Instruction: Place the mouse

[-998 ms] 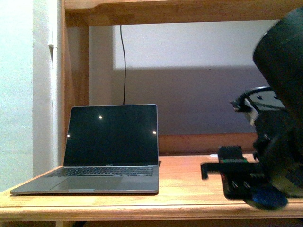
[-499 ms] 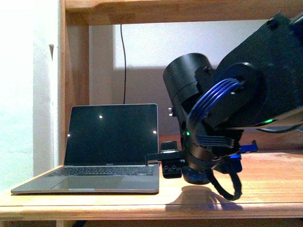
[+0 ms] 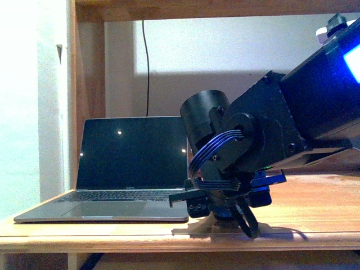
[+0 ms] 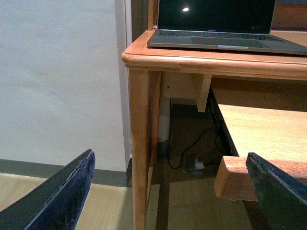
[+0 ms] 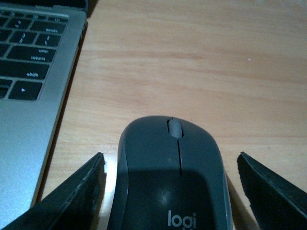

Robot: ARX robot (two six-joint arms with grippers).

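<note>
The dark grey mouse (image 5: pixel 172 172) with a scroll wheel lies on the wooden desk (image 5: pixel 192 62), just right of the laptop's edge. My right gripper (image 5: pixel 170 160) is open around it. One finger (image 5: pixel 72 196) stands on each side, with a gap between each finger and the mouse. In the front view the right gripper (image 3: pixel 216 209) sits low on the desk (image 3: pixel 315 214) beside the laptop (image 3: pixel 132 163), and the mouse is hidden behind it. My left gripper (image 4: pixel 170 155) is open and empty, below desk height, facing the desk's front left leg (image 4: pixel 141 143).
The open laptop (image 5: pixel 29 72) stands on the left half of the desk. It also shows in the left wrist view (image 4: pixel 216 38). A pull-out shelf (image 4: pixel 259 139) sits under the desktop. A shelf board (image 3: pixel 214 8) runs above, and a black cable (image 3: pixel 147 67) hangs down the back wall.
My right arm has swung from the far right toward the laptop and come down, so its gripper now sits low on the desk beside the laptop.
</note>
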